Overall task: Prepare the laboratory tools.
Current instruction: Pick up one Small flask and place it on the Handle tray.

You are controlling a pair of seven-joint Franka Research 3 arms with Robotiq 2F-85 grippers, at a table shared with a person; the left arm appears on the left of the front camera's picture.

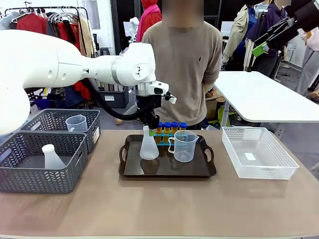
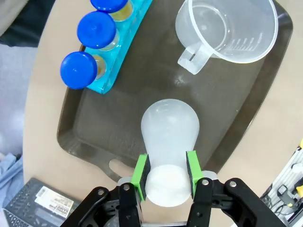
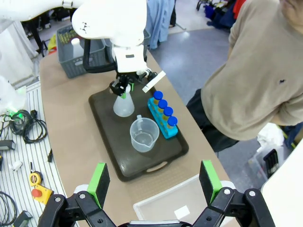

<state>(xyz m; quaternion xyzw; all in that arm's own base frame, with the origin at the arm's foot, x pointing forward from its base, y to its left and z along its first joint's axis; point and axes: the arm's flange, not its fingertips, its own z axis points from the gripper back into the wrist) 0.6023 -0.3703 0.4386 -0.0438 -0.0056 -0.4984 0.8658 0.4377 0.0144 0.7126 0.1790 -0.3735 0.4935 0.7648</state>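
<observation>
A dark tray [image 1: 130, 172] holds the laboratory tools. My left gripper [image 1: 149, 127] comes down from above and is shut on the neck of the white translucent conical flask [image 1: 149, 148], which stands upright at the tray's left. In the left wrist view the green pads [image 2: 140, 172] clamp the flask [image 2: 169, 135] neck. The clear handled beaker [image 1: 183, 146] stands right of it. Behind both, the blue rack [image 1: 168, 138] carries several blue-capped yellow tubes [image 1: 167, 126]. My right gripper [image 1: 264, 42] hangs high at the far right, open, its fingers [image 3: 100, 178] wide apart above the table.
Two grey mesh baskets [image 1: 30, 179] sit at the left, one holding another flask [image 1: 51, 157], the other another beaker [image 1: 76, 123]. A white lattice basket [image 1: 256, 169] stands at the right. A person [image 1: 184, 74] stands behind the tray. Bare tabletop lies in front.
</observation>
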